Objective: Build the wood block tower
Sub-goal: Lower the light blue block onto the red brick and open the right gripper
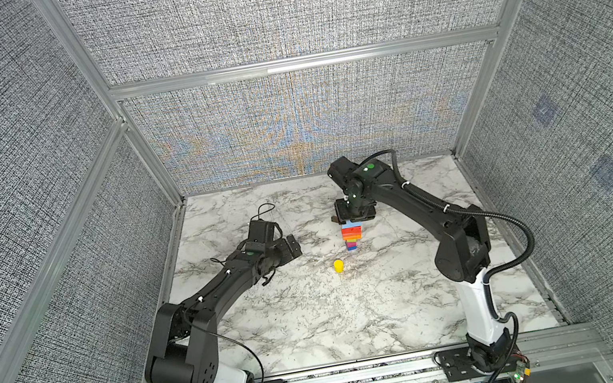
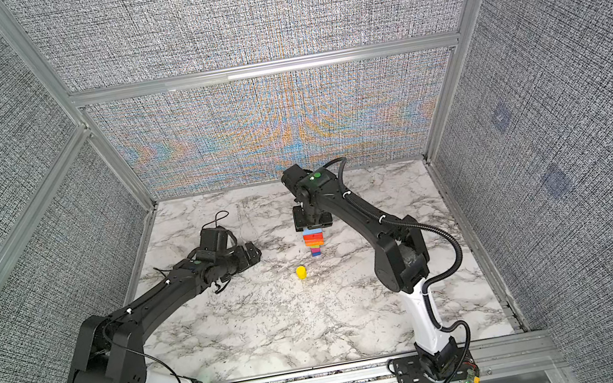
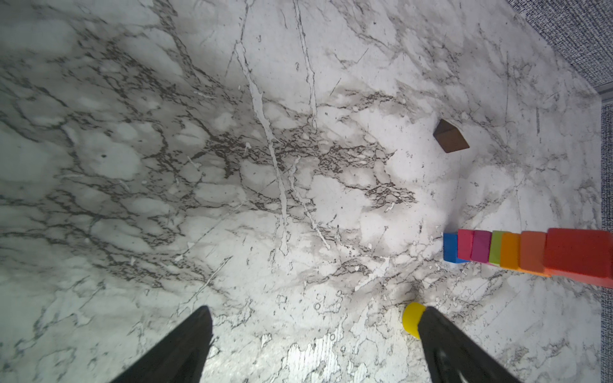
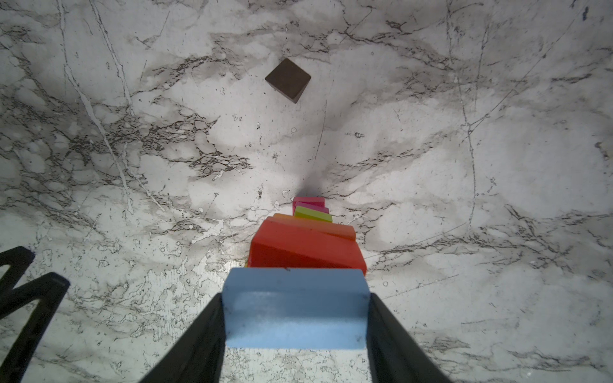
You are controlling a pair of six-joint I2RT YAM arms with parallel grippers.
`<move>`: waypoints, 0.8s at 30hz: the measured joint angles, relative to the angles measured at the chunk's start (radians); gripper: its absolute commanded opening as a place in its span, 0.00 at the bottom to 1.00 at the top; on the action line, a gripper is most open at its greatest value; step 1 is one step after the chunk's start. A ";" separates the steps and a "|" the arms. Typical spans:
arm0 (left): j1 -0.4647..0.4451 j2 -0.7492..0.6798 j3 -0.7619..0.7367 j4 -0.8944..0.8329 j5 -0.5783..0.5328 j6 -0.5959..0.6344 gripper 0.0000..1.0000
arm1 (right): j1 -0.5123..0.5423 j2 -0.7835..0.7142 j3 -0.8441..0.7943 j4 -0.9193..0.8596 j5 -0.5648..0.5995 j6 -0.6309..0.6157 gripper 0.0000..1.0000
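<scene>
The tower [image 1: 352,236] [image 2: 314,242] stands mid-table, a narrow column with blue and pink low, then green, orange and red slabs [image 4: 305,247]. My right gripper [image 4: 296,295] is over its top, opening around a light blue block [image 4: 295,308] that rests on the red slab, a finger against each side. Behind the tower a dark brown cube [image 4: 288,79] [image 3: 451,137] lies loose on the table. A yellow block [image 1: 338,266] [image 3: 411,318] sits in front of the tower. My left gripper [image 3: 316,310] [image 1: 292,246] stands open and empty, left of the tower.
The marble tabletop [image 1: 317,317] is boxed in by grey fabric walls with aluminium rails [image 1: 300,63]. The right arm [image 1: 456,243] reaches in from the front right, the left arm [image 1: 198,307] from the front left.
</scene>
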 measured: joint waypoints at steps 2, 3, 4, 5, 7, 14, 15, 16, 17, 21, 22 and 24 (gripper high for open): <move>0.000 -0.002 -0.005 0.003 0.002 0.000 0.99 | 0.000 0.000 0.000 0.000 0.000 0.000 0.67; 0.000 -0.003 -0.006 0.004 0.005 0.000 0.99 | 0.000 0.000 0.000 0.000 0.001 0.000 0.68; 0.000 -0.003 -0.007 0.005 0.009 0.000 0.99 | 0.000 0.000 0.000 -0.001 0.003 0.000 0.68; 0.000 -0.004 -0.007 0.006 0.012 0.000 0.99 | 0.000 0.000 0.000 -0.001 0.003 0.000 0.69; 0.000 -0.004 -0.007 0.007 0.015 0.000 0.99 | 0.000 0.000 0.000 -0.001 0.003 -0.002 0.71; 0.000 -0.005 -0.007 0.007 0.016 0.001 0.99 | 0.000 0.000 0.000 -0.002 0.006 -0.004 0.75; 0.000 -0.006 -0.007 0.007 0.016 0.002 0.99 | 0.000 -0.002 0.000 -0.002 0.007 -0.004 0.75; 0.000 -0.008 -0.007 0.007 0.018 0.005 0.98 | 0.000 -0.005 0.000 -0.002 0.008 -0.005 0.76; 0.000 -0.010 -0.007 0.007 0.019 0.006 0.97 | 0.000 -0.011 0.000 -0.002 0.012 -0.008 0.76; 0.000 -0.011 0.000 -0.002 0.026 0.020 0.94 | 0.000 -0.059 -0.024 0.005 0.026 -0.014 0.78; 0.000 -0.013 0.004 -0.009 0.027 0.021 0.94 | 0.000 -0.074 -0.036 0.011 0.028 -0.015 0.78; -0.002 -0.023 0.011 -0.022 0.040 0.027 0.93 | -0.003 -0.114 -0.071 0.024 0.034 -0.019 0.79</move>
